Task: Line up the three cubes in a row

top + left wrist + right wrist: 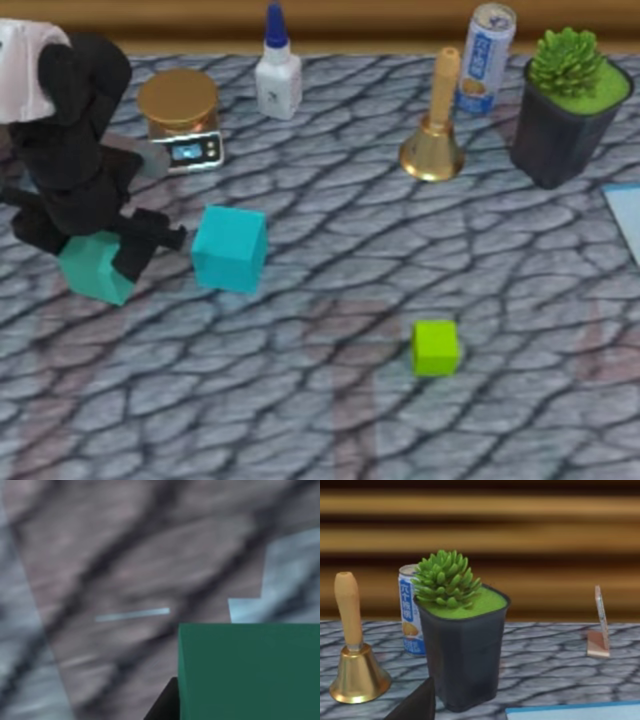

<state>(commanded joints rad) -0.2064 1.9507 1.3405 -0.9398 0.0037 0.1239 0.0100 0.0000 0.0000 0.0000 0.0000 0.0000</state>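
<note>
The teal-green cube [92,268] sits at the table's left, partly under my left gripper [140,250]. In the left wrist view the teal cube [250,672] fills the near corner, and one black finger [165,705] lies flush against its side; the other finger is hidden, so the gripper looks shut on the cube. The larger cyan-blue cube [230,248] stands just right of the gripper. The small lime-green cube [435,347] lies alone, right of centre and nearer the front. My right gripper [417,705] is out of the top view; only a dark edge of it shows.
Along the back stand a scale with a gold dish [182,122], a white glue bottle [278,72], a brass bell [433,130], a drinks can [487,55] and a potted succulent [567,105]. A flat light-blue sheet [625,215] lies at the right edge.
</note>
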